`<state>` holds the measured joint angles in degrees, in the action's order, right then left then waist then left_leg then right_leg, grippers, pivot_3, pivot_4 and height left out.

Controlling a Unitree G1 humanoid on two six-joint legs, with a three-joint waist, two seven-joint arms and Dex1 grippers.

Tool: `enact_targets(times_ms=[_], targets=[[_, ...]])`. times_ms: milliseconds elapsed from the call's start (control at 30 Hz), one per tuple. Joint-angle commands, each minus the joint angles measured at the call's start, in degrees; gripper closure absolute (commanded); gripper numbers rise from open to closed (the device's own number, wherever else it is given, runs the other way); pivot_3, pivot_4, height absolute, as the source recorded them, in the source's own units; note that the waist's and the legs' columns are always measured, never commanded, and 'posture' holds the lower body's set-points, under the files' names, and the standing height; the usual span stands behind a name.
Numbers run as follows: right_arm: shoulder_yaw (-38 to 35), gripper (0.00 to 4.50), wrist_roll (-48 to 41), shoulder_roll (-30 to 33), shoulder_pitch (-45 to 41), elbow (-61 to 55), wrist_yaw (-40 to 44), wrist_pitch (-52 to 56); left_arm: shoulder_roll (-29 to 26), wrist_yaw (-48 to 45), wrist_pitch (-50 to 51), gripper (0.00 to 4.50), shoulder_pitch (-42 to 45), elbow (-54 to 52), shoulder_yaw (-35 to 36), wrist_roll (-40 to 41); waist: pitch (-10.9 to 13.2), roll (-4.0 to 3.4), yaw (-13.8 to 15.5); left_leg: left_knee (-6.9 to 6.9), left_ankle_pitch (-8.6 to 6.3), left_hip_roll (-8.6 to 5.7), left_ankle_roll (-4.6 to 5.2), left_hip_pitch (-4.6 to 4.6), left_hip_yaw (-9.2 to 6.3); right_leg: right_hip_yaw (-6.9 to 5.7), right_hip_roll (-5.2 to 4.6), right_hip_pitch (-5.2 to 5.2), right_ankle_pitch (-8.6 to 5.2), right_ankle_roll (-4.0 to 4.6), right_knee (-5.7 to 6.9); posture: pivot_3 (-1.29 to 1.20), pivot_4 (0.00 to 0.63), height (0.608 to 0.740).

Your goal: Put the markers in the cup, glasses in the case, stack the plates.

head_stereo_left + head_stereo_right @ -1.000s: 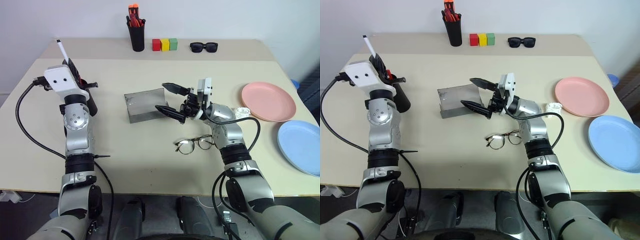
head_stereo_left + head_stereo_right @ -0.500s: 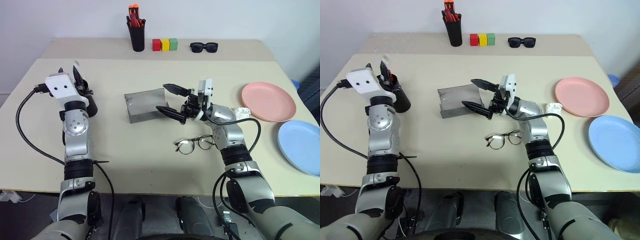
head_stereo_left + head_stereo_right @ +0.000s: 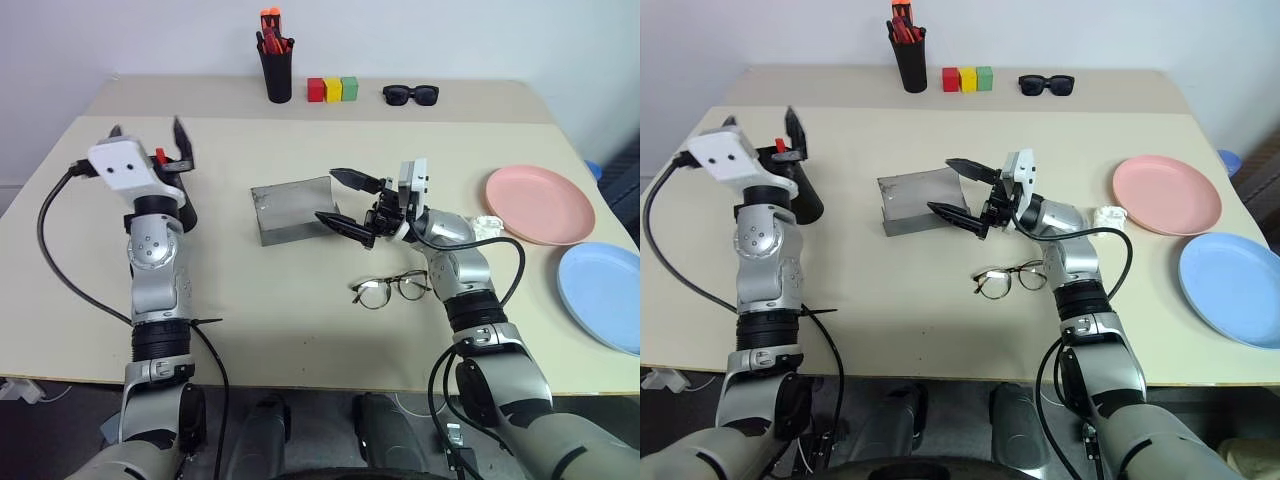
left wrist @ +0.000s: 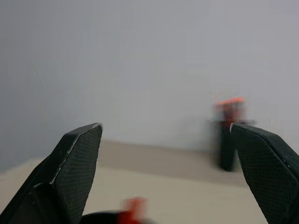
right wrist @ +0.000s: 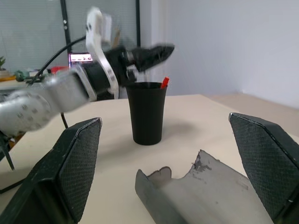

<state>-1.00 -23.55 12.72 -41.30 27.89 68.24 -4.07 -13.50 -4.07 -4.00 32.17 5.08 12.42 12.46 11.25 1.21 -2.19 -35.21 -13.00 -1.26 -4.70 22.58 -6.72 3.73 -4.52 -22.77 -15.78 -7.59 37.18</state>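
Note:
My left gripper is open above the black cup. A marker's red cap sticks up out of the cup's rim, just below the fingers. My right gripper is open and empty, pointing left over the near edge of the open grey case. The wire-framed glasses lie on the table in front of the case, below my right forearm. At the right, the pink plate and the blue plate lie side by side, apart.
At the back stand a black pen holder with orange-tipped markers, three coloured blocks and black sunglasses. A small white object lies beside the pink plate. A black cable loops off my left wrist.
My left gripper opened and let go of the marker, which now stands in the cup. The left hand shifted slightly to the right. The right arm has not moved.

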Motion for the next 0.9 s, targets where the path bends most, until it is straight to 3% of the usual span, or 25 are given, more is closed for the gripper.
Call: enact_targets(times_ms=[33, 167, 233, 333, 467, 633, 900], targets=[[-0.02, 0.00, 0.66, 2.52, 2.01, -5.64, -1.35, 1.75, -3.15, -10.65, 9.52, 0.01, 1.15, -8.13, -5.72, 5.10, 0.00, 0.00, -0.18, 0.00, 0.00, 0.00, 0.00, 0.00, 0.00, 0.00, 0.00, 0.01, 0.00, 0.00, -0.01, 0.00, 0.150, 0.740], [0.07, 0.00, 0.79, 7.26, 8.08, -15.11, -3.68, 7.55, -9.38, -21.61, 19.00, 0.01, 0.13, -14.03, -9.75, 8.99, 0.01, -0.03, -0.52, 0.04, 0.00, 0.01, 0.00, -0.03, 0.00, 0.00, 0.02, -0.03, 0.00, 0.00, 0.01, 0.00, 0.150, 0.740], [0.06, 0.00, 1.43, 9.90, 11.29, -19.80, -5.46, 9.60, -13.65, -23.70, 24.71, 0.01, 0.75, -14.96, -12.68, 6.38, 0.01, -0.04, -0.60, 0.07, 0.00, 0.03, 0.01, -0.03, 0.00, 0.01, 0.03, -0.04, -0.02, 0.01, 0.01, 0.00, 0.150, 0.740], [-1.22, 0.00, 0.62, 13.71, 15.10, -26.12, -7.53, 13.25, -18.20, -25.69, 29.59, 0.01, 3.26, -13.47, -14.70, 3.63, 0.02, -0.06, -0.56, 0.06, 0.00, 0.02, 0.01, -0.07, 0.02, 0.03, 0.04, -0.02, -0.02, 0.01, 0.02, 0.00, 0.150, 0.740], [-2.80, 0.00, 0.03, 19.37, 19.17, -32.16, -8.86, 18.61, -24.54, -35.57, 37.06, 0.01, 8.25, -9.00, -18.81, 3.43, 0.03, -0.04, -0.23, 0.00, 0.00, 0.02, 0.02, -0.04, 0.02, 0.02, 0.04, 0.03, -0.02, 0.00, -0.02, 0.00, 0.150, 0.740], [-7.77, 0.00, -2.76, 26.13, 25.46, -39.59, -9.75, 24.15, -30.84, -51.29, 38.57, 0.01, 14.38, 0.33, -25.87, 1.25, 0.04, -0.05, -0.26, 0.06, -0.03, 0.01, 0.08, -0.01, 0.01, 0.01, 0.04, 0.03, -0.04, -0.02, -0.11, 0.00, 0.150, 0.740], [-14.49, 0.00, -4.97, 30.00, 33.26, -43.74, -11.09, 25.07, -30.41, -64.45, 29.07, 0.01, 16.69, 9.60, -32.80, -4.50, 0.05, -0.03, -0.20, 0.04, -0.04, 0.03, 0.10, 0.04, 0.02, 0.01, 0.04, 0.03, -0.06, -0.01, -0.12, 0.00, 0.150, 0.740]])
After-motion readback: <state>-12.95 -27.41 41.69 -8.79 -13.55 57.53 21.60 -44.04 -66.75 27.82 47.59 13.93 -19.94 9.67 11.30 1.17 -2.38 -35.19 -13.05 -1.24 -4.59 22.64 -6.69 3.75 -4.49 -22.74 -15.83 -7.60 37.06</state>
